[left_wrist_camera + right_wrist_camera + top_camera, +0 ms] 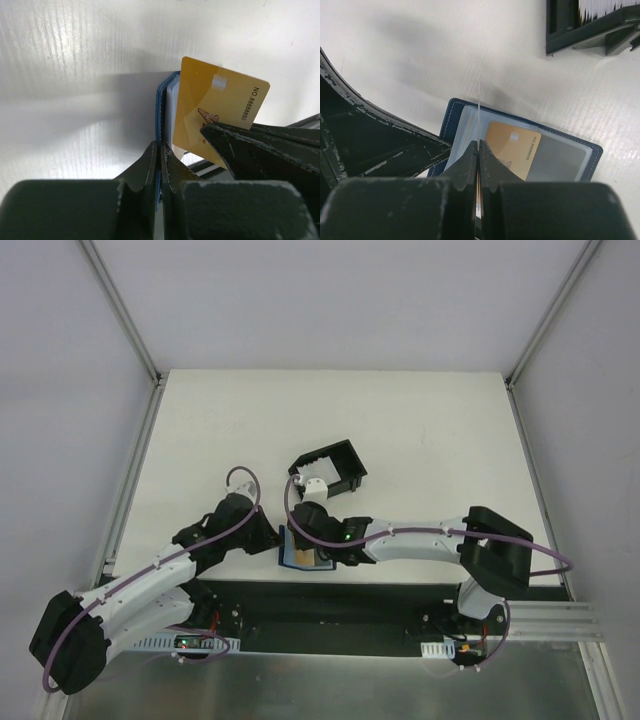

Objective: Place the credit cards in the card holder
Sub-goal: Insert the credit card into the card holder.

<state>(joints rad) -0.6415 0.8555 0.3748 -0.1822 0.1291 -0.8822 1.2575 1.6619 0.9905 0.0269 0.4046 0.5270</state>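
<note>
The navy card holder (297, 553) lies open near the table's front edge, between my two grippers. My left gripper (272, 540) is shut on the holder's blue edge (161, 115), which shows edge-on in the left wrist view between its closed tips (161, 150). My right gripper (319, 540) is shut on a gold credit card (215, 107), standing it on edge over the holder's clear sleeves (555, 155). In the right wrist view this card is a thin line (479, 105) above the tips (478, 147). A gold face (512, 147) shows on the sleeve; I cannot tell whether it is a reflection.
A black open-sided box frame (335, 465) stands just behind the card holder and holds white cards (315, 481). It shows at the top right of the right wrist view (585, 30). The black mounting strip (330, 605) runs along the near edge.
</note>
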